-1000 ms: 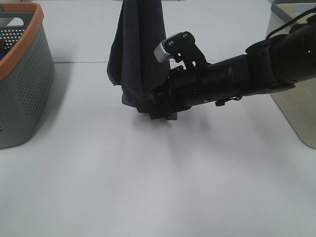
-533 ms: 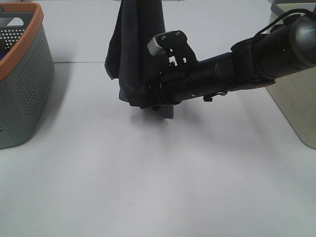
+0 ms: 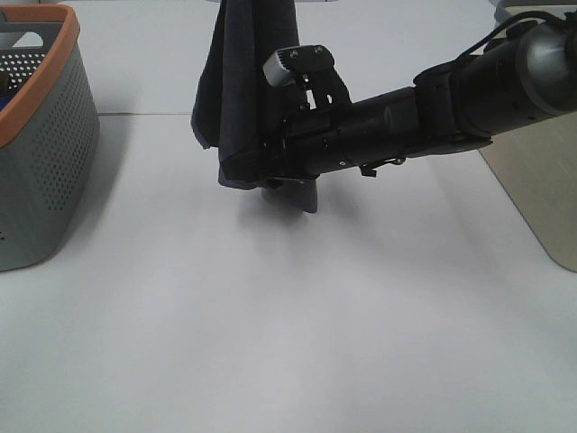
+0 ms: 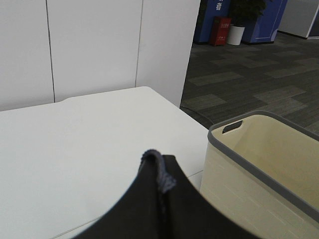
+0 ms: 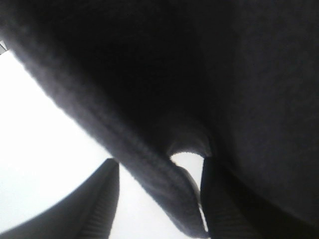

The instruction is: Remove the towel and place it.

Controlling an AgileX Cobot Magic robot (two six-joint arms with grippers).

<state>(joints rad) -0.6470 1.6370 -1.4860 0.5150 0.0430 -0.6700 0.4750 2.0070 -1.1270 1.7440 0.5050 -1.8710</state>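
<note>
The towel (image 3: 248, 90) hangs in a long dark drape over the white table (image 3: 288, 343), and its top runs out of the high view. The left gripper (image 4: 164, 214) is closed, with a stitched hem pinched between its fingers. The right gripper (image 5: 162, 196) reaches across from the right, its jaws apart around a thick fold near the towel's lower end (light shows on both sides of the fold). A grey perforated basket (image 3: 54, 135) with an orange rim stands well to the left.
</note>
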